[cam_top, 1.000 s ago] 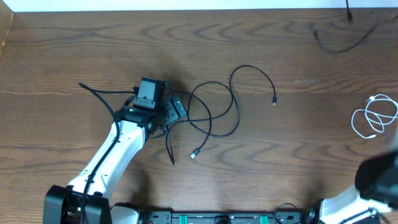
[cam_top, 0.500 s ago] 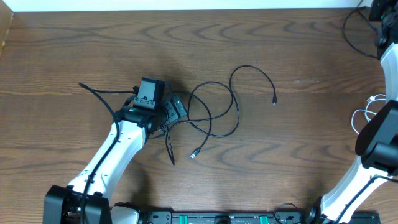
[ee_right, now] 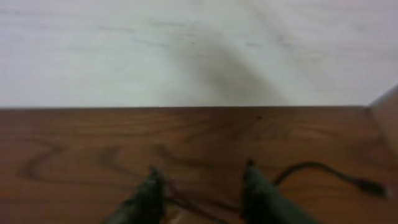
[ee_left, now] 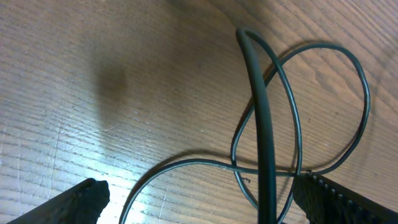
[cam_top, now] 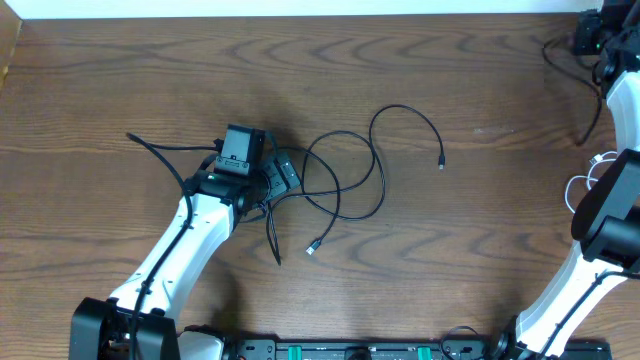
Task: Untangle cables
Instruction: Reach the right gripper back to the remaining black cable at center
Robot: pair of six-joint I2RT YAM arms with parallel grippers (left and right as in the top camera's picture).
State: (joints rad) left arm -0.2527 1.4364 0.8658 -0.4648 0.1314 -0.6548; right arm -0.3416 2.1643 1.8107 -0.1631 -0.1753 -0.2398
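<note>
We judge the job partly done. The white cable lies apart on the right, with the short black cable dropping from the right gripper, jaws parted. The long black cable lies looped over itself mid-table, under the left gripper with its jaws spread wide.

The table is mid-brown wood with darker swirling grain. Near its middle lies a black cable; at the right edge is a white cable. The left arm is white, black at its wrist. The far wall is off-white.
</note>
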